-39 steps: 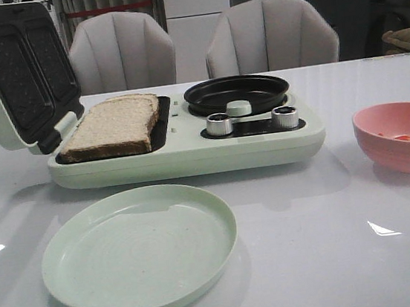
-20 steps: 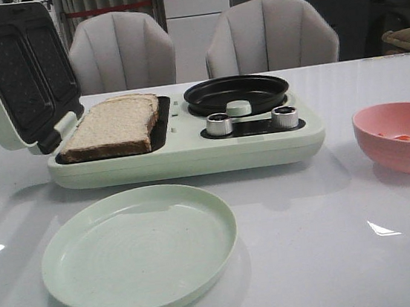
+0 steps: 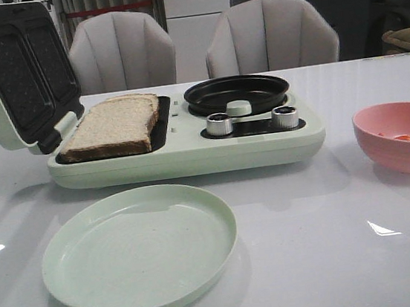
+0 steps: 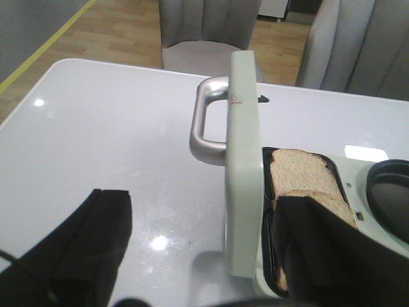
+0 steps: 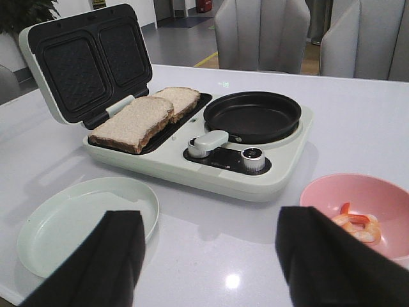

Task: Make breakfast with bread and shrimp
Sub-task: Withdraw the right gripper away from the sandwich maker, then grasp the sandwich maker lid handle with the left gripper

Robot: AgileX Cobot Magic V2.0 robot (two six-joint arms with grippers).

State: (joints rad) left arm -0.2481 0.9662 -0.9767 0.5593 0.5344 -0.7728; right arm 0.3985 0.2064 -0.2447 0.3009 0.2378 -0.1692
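Two slices of bread (image 5: 137,121) lie side by side on the lower plate of the open sandwich maker (image 3: 190,155); the front view shows them as one tan slab (image 3: 112,126). The shrimp (image 5: 354,227), orange-red and whitish, lies in the pink bowl (image 5: 383,198); in the front view it is an orange speck (image 3: 403,137). My left gripper (image 4: 204,204) is open and empty, hovering beside the raised lid (image 4: 246,160) and its silver handle (image 4: 204,121), with bread (image 4: 300,176) just beyond. My right gripper (image 5: 211,217) is open and empty above the table, between the green plate and the bowl. Neither gripper shows in the front view.
An empty pale green plate (image 3: 138,248) sits in front of the sandwich maker. A black round pan (image 3: 236,93) and two metal knobs (image 3: 219,125) are on the appliance's right half. The pink bowl (image 3: 401,137) stands at the right. Two grey chairs (image 3: 121,51) stand behind the table.
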